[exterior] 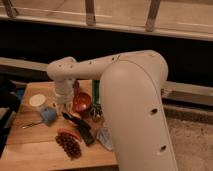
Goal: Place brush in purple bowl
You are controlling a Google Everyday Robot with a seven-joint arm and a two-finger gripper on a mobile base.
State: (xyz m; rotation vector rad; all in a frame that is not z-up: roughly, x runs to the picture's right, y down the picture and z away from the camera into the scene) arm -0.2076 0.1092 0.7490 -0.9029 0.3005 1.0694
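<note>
Now | claw point(66, 106) fully closed beside round red-orange bowl point(81, 103) | held item: cannot tell

gripper point(65, 104): under the white wrist, over table centre, closed; contact with anything unclear
brush point(75, 120): head end blurs into dark clutter
dark shape point(76, 86): mostly behind forearm, too dim to name
green object point(95, 97): half hidden by arm, unidentifiable
table point(30, 145): right side covered by arm, bottom cut off

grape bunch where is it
Camera view: grape bunch at the front edge of the table, just before the brush; shut gripper hangs behind, beside the red-orange bowl.
</note>
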